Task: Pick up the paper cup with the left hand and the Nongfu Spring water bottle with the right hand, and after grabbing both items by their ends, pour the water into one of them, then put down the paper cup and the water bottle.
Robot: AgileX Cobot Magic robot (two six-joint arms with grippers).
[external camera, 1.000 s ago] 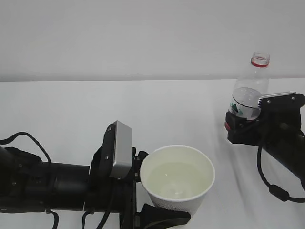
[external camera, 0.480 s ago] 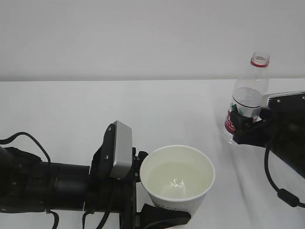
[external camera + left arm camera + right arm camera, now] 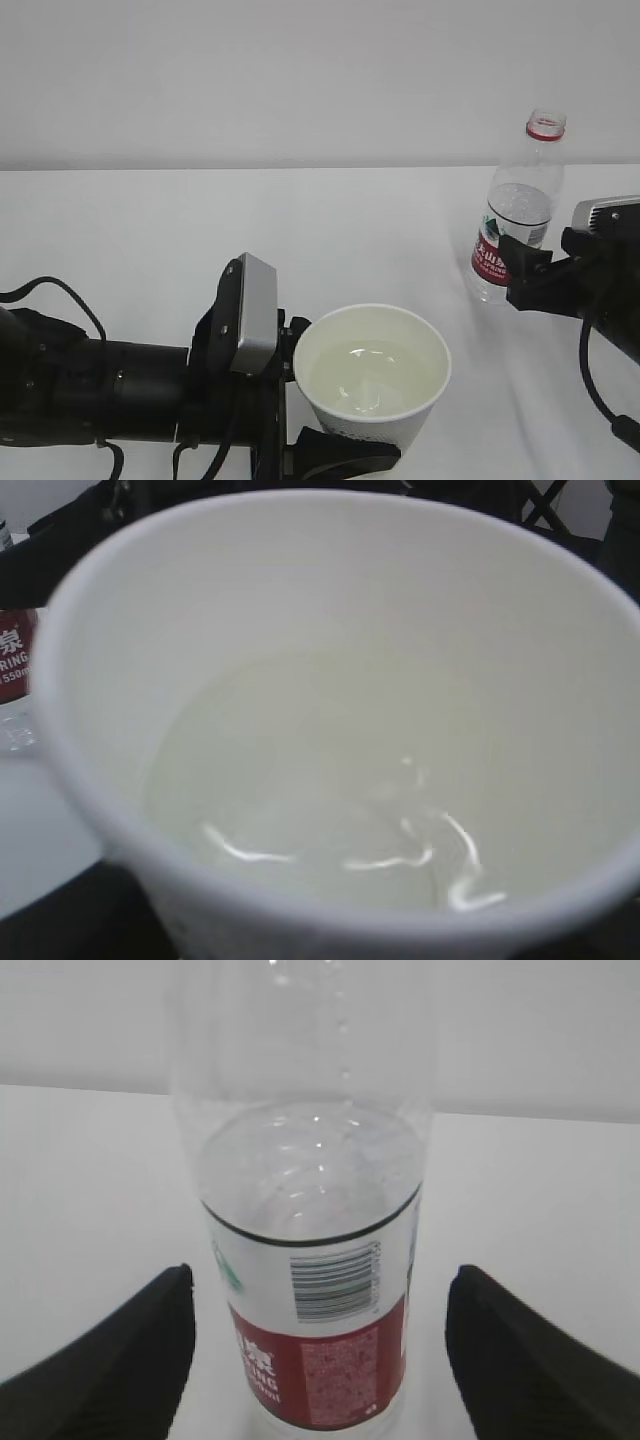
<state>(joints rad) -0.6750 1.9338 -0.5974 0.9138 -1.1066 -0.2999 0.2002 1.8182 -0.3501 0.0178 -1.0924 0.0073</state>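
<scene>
Two items: paper cup (image 3: pixel 372 375) w/ water (image 3: pixel 368 372), bottle (image 3: pixel 518 213) upright on table (image 3: pixel 150 220)

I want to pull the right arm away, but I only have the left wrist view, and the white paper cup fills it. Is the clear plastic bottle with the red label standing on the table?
Observer: Yes. The clear ribbed plastic bottle with the red label stands upright and uncapped on the white table.
Operator: Is the right pincer clear of it?
Observer: Yes. In the right wrist view the right pincer is open, with its black fingers either side of the bottle and table showing in both gaps.
Operator: Does the left pincer have the cup?
Observer: Yes. In the exterior view the left pincer is closed round the white paper cup below its rim.
</scene>
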